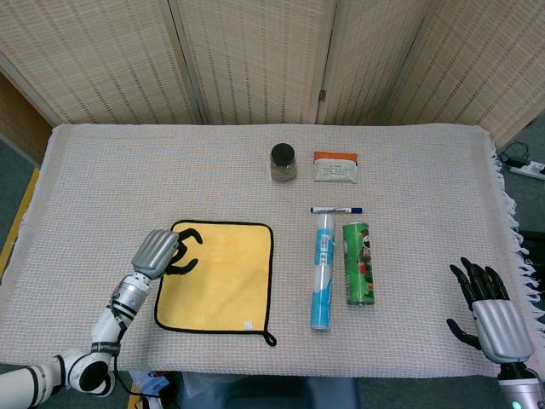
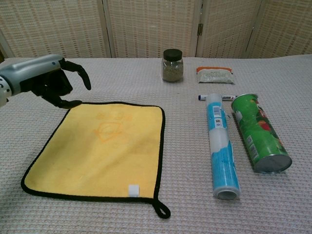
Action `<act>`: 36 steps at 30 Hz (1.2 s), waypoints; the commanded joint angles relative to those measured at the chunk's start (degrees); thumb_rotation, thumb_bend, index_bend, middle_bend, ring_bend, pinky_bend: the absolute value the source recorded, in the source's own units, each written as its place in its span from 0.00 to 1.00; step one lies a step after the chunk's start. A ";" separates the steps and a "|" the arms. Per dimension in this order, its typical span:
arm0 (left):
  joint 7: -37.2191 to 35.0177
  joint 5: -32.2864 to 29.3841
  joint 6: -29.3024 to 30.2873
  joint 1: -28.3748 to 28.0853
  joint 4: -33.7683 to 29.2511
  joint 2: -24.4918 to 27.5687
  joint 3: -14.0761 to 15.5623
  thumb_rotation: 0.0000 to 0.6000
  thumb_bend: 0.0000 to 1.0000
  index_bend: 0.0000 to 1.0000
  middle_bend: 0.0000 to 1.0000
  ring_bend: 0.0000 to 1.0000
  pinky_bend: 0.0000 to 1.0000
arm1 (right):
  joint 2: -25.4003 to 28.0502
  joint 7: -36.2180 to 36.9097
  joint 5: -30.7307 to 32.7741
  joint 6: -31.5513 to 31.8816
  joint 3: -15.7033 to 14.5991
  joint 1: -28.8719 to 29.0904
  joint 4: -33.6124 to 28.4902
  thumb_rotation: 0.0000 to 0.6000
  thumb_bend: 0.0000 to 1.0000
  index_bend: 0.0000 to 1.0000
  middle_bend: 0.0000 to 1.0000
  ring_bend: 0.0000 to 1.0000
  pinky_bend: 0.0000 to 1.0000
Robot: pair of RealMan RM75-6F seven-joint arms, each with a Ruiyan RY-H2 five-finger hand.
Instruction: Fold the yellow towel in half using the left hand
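The yellow towel (image 1: 216, 274) lies flat and unfolded, just left of the blue tube (image 1: 321, 269). Your left hand (image 1: 162, 252) hovers at the towel's far left corner with its fingers (image 2: 78, 70) curled but apart, holding nothing. Bring the fingertips down onto the black hem there and pinch the cloth itself, not the table cover (image 1: 111, 179) beneath. Your right hand (image 1: 490, 313) sits well right of the towel, fingers spread; leave it there.
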 commanded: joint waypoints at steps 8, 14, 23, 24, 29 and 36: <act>1.19 -6.48 -6.69 -7.27 13.35 -9.36 -3.00 1.00 0.46 0.45 1.00 1.00 1.00 | 0.65 1.90 3.01 -1.63 0.62 0.30 0.77 1.00 0.31 0.00 0.00 0.00 0.00; -0.59 -7.17 -8.81 -10.06 21.73 -13.50 -3.62 1.00 0.46 0.42 1.00 1.00 1.00 | 0.92 2.92 4.54 -2.85 1.00 0.74 1.22 1.00 0.31 0.00 0.00 0.00 0.00; -4.83 -6.96 -10.78 -13.23 34.14 -20.32 -4.18 1.00 0.42 0.45 1.00 1.00 1.00 | 1.25 3.77 5.68 -3.46 1.31 0.99 1.45 1.00 0.31 0.00 0.00 0.00 0.00; -5.23 -6.68 -10.82 -13.46 35.17 -20.86 -4.11 1.00 0.42 0.45 1.00 1.00 1.00 | 1.27 3.86 5.82 -3.56 1.33 1.00 1.47 1.00 0.31 0.00 0.00 0.00 0.00; -7.92 -5.90 -11.77 -14.76 40.78 -23.71 -4.18 1.00 0.42 0.45 1.00 1.00 1.00 | 1.29 3.85 6.54 -3.64 1.50 0.97 1.59 1.00 0.31 0.00 0.00 0.00 0.00; -10.75 -5.03 -13.71 -16.40 47.22 -26.62 -4.07 1.00 0.42 0.46 1.00 1.00 1.00 | 1.38 3.92 6.91 -3.58 1.52 0.86 1.61 1.00 0.31 0.00 0.00 0.00 0.00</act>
